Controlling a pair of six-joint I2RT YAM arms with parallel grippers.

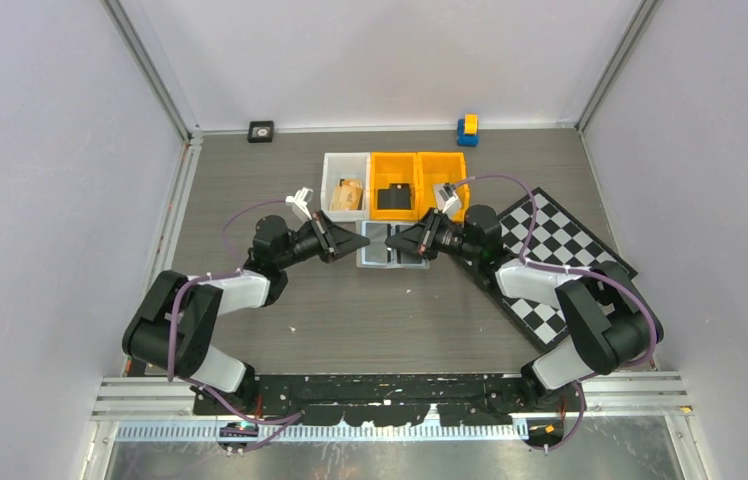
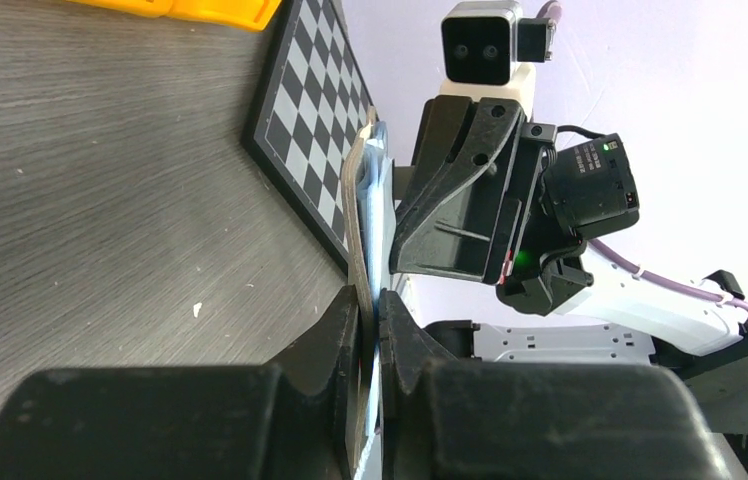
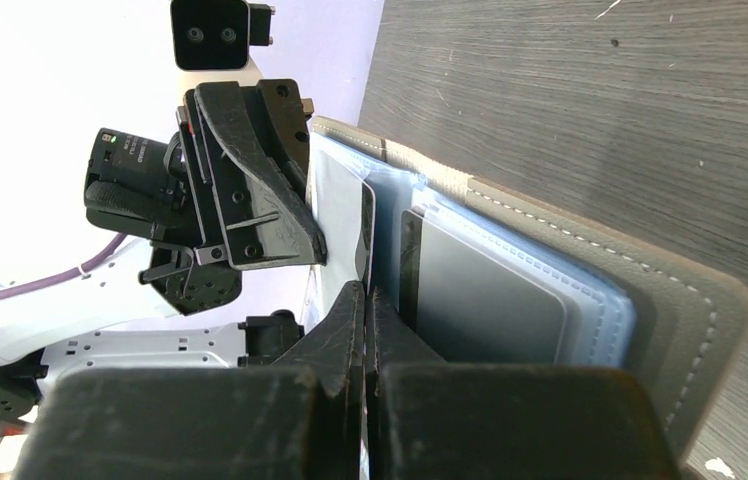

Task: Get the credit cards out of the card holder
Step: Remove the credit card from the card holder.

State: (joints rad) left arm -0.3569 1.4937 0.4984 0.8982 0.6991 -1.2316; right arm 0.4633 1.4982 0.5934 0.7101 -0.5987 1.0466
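Card holder (image 1: 405, 258) is held open at centre frame in the top view, just below the row of bins, in the air above the grey wood-grain table (image 1: 350, 320).

Left gripper (image 1: 363, 242) comes in from the left. In its wrist view the fingers (image 2: 345, 340) are clamped tight on the holder's edge (image 2: 358, 200), with the stiff grey outer and pale blue inner layers sandwiched between them.

Right gripper (image 1: 396, 240) comes in from the right, tip over the holder's middle. In the right wrist view its black fingers (image 3: 350, 330) are pinched together with no gap, on the edge of a thin pale sheet with a rounded corner that stands out of the pockets. It reads as a silvery card (image 3: 340, 215), though I can't fully rule out a pocket flap.

- Holder outer (image 3: 670, 300): grey, leather-like grain, pale stitch line along the border.
- Inner pockets: smooth, blue-grey, stacked in steps.
- A flat grey card (image 3: 490, 295) sits seated in the front pocket.
- A black card (image 1: 393, 198) lies in the middle orange bin (image 1: 378, 165), apart from the holder.
- White bin (image 1: 331, 170) to its left holds something tan that's too small to identify.
- A second orange bin (image 1: 447, 165) sits to the right.
- Checkerboard (image 1: 565, 250), a flat black-and-white grid, lies under the right arm at right of frame.
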